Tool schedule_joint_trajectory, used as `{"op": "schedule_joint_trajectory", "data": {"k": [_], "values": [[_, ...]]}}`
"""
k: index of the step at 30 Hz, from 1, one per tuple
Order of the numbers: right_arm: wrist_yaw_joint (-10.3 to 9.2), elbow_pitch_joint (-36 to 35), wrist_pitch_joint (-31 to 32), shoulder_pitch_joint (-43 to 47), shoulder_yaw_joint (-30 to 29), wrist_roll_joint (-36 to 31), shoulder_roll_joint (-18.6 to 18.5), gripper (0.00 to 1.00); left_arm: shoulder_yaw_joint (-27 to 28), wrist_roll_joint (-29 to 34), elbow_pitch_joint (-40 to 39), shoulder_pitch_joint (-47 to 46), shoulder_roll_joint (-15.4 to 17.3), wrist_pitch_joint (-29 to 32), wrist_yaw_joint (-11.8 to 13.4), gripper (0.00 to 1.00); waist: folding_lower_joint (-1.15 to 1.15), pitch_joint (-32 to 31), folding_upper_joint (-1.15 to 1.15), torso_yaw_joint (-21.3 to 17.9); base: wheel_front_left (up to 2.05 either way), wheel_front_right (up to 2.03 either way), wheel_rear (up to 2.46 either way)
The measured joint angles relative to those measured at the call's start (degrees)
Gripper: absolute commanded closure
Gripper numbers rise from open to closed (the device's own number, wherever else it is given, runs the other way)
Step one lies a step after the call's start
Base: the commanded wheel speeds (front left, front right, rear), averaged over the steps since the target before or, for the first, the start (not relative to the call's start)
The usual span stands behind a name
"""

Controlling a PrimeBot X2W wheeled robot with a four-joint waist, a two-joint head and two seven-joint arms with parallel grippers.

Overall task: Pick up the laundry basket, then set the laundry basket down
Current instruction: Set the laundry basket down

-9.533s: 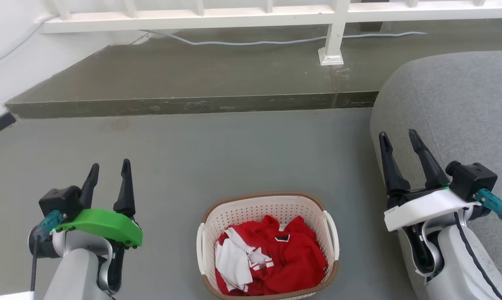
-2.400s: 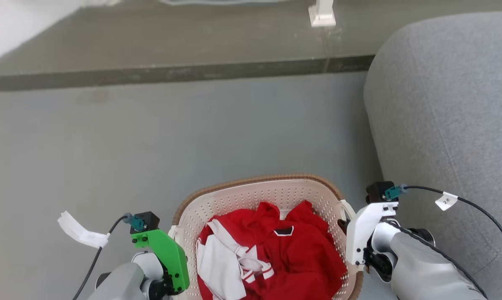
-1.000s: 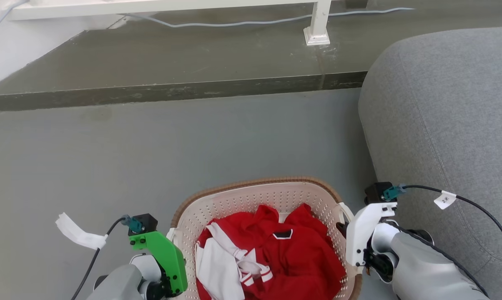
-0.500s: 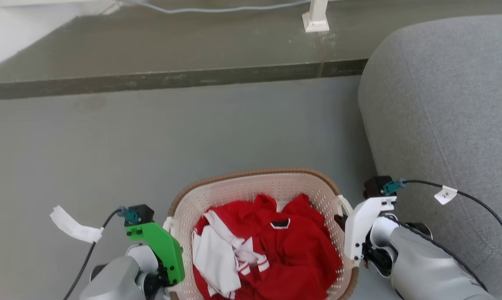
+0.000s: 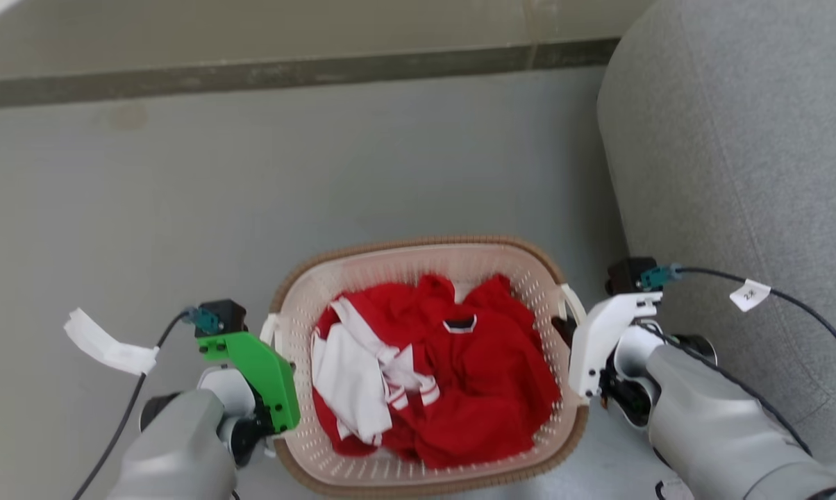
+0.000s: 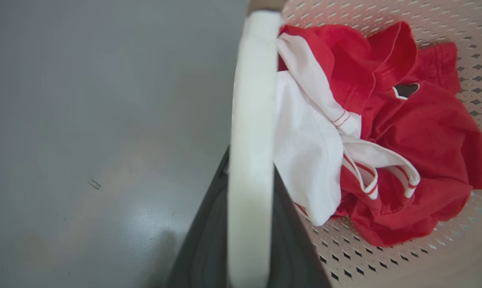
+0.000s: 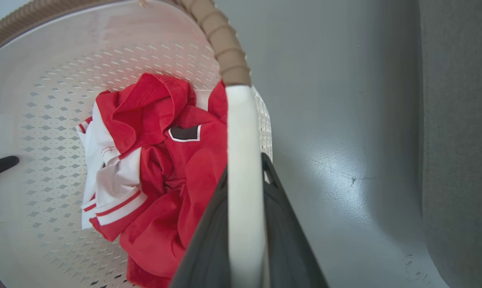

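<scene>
The laundry basket point(image 5: 418, 244), cream perforated plastic with a brown woven rim, sits low in the head view with red and white clothes point(image 5: 460, 375) inside. My left gripper point(image 5: 272, 333) is at its left handle, and my right gripper point(image 5: 565, 326) is at its right handle. In the left wrist view my left gripper point(image 6: 251, 164) is shut on the white loop handle point(image 6: 251, 100), dark fingers point(image 6: 209, 240) on both sides. My right gripper point(image 7: 245, 166) is shut the same way on the other handle point(image 7: 243, 120). I cannot tell whether the basket rests on the floor.
A grey upholstered seat point(image 5: 737, 139) bulges in close on the right, just beyond my right forearm. A raised dark step edge point(image 5: 251, 73) crosses the far floor. Bare grey floor point(image 5: 182, 194) lies ahead and to the left. A white tag point(image 5: 105, 347) hangs on my left cable.
Since the oldest frame both grippers went from open and apart to shut on the basket's handles. Over the last second the head view tilted down; the hold is unchanged.
</scene>
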Motion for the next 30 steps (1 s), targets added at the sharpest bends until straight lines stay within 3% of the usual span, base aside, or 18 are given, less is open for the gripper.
{"op": "schedule_joint_trajectory", "data": {"k": [30], "values": [[0.00, -0.4, -7.4, -9.5, 0.3, 0.2, -0.2, 1.00, -0.5, 1.2, 0.1, -10.3, 1.1, -6.1, -0.1, 1.00, 0.01, 19.8, 0.00, -0.7, 0.00, 0.00, 0.00]]}}
